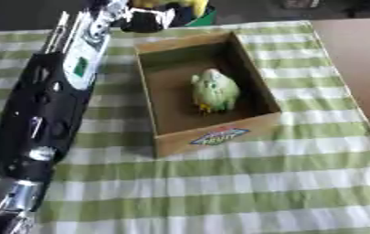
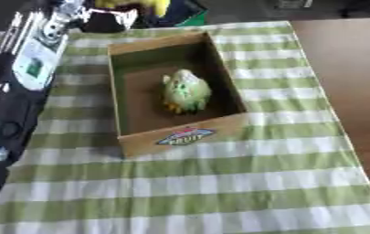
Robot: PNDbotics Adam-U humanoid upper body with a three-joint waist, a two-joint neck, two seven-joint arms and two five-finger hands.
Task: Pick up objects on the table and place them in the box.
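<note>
Reaching along the bench's (image 1: 219,192) left side, the left hand (image 1: 144,20) sat blurred beyond the box (image 1: 212,137); finger state unclear. Green toy (image 1: 214,90) lay inside.

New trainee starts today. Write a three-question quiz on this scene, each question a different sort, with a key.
1. True or false: the green toy lies on the checked cloth outside the box.
2. Which arm reaches along the box's side toward the table's far edge? A) left B) right
3. Fill in: the box's near wall carries a coloured ____.

Key: 1. false, it sits inside the box; 2. A, it enters from the view's left, its hand lost among the things at the far edge; 3. label
</note>
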